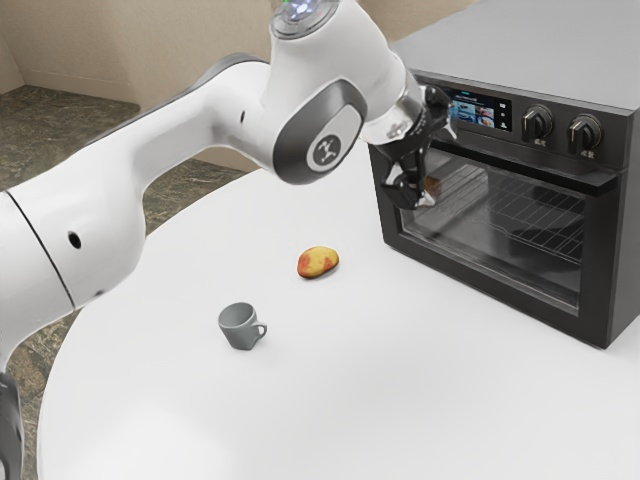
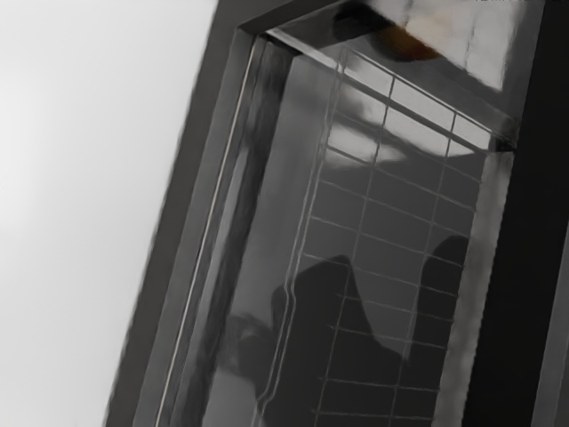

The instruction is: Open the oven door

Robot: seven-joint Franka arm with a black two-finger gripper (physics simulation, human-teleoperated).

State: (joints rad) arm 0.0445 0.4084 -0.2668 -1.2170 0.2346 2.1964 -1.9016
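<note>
Near the handle's end on the exterior view's left, my gripper [image 1: 439,166] stands open, its two fingers well apart, one higher and one lower, at the front of the black oven [image 1: 608,260]. The long dark handle [image 1: 540,168] runs along the door's top edge; whether a finger touches it I cannot tell. The oven door [image 1: 500,225] is shut, with wire racks visible through its glass. From close up, the wrist view looks onto the door glass [image 2: 391,222], which carries dark reflections, and the door's frame [image 2: 164,294].
A grey mug [image 1: 238,326] and a red-yellow mango [image 1: 318,262] rest on the round white table [image 1: 400,400], on the exterior view's left of the oven. Two knobs [image 1: 537,122] and a small display [image 1: 478,109] sit above the handle.
</note>
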